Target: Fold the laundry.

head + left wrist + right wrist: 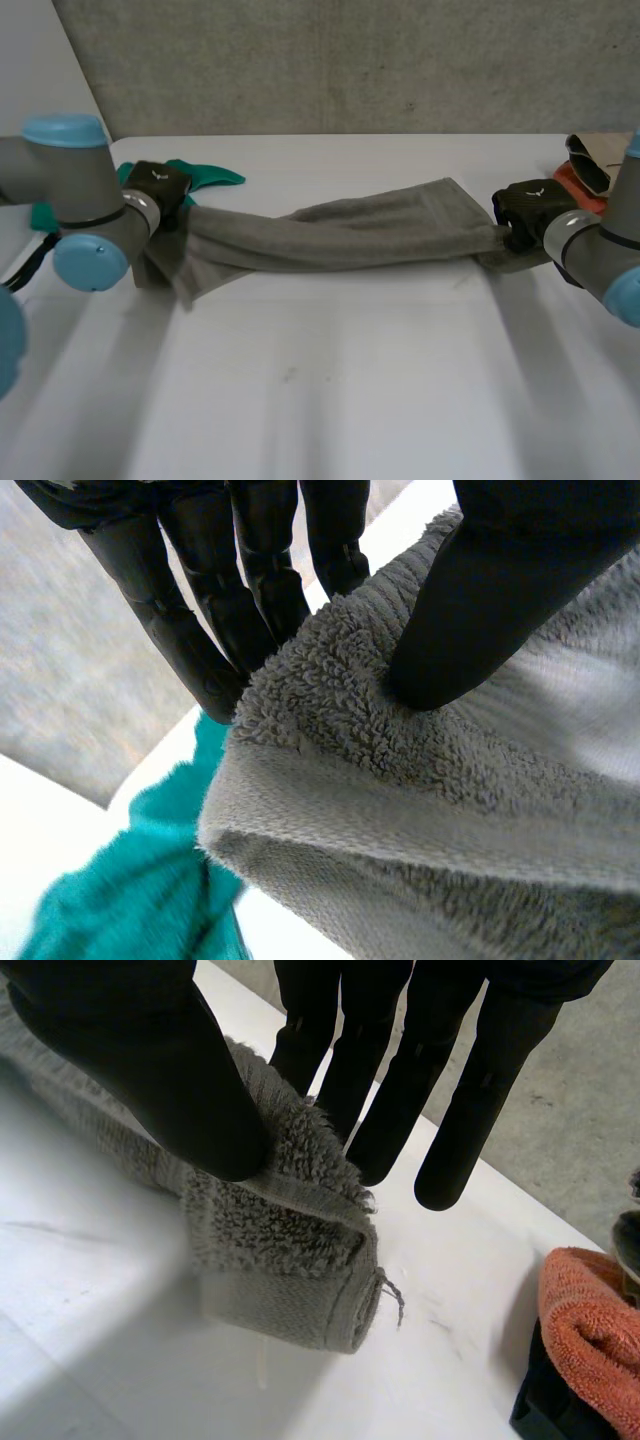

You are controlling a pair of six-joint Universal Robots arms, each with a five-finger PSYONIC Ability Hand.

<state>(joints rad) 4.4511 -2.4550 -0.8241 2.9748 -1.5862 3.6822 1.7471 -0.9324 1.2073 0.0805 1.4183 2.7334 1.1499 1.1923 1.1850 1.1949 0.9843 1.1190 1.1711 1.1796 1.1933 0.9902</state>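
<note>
The grey terry towel [340,235] is bunched into a long band over the table [330,400], one end pinched in my left hand [158,188], the other end in my right hand [527,205].

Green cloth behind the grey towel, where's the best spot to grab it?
Probably the pointed end of the green cloth, which lies flat on the table beyond the left hand. Come from above on the far side. The grey towel and that hand cover the rest.
</note>
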